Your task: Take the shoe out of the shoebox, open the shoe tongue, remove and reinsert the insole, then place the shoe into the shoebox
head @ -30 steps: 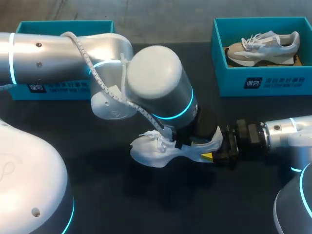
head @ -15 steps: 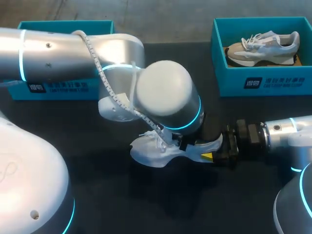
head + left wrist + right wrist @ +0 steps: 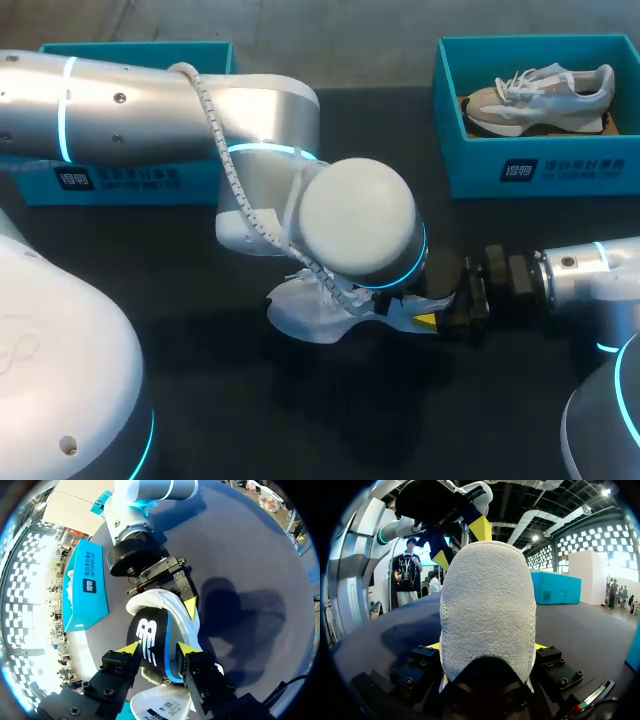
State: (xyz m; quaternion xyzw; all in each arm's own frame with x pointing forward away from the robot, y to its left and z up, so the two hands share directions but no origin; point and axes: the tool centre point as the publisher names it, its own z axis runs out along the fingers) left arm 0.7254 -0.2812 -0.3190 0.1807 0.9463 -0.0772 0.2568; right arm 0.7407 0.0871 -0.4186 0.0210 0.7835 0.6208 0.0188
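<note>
- Shoe [image 3: 300, 312]: white, black insole [image 3: 150, 645]; your right gripper [image 3: 487, 647] clamps its heel.
- Left gripper [image 3: 157, 652] above it; grip unclear.
- Two shoes, second shoe [image 3: 540, 95] at 1 o'clock; two shoeboxes [image 3: 520, 170].

Even overhead light is falling on the dark table [image 3: 200, 330], and my left arm [image 3: 150, 110] is throwing a soft shadow below the shoe [image 3: 300, 312]. Glare is streaking the arm's silver shell. Left wrist view: hard light is casting a crisp shadow beside the shoe, and the black insole [image 3: 150, 645] is reading dark. Right wrist view: the heel is catching bright light, with its underside falling into shadow.
</note>
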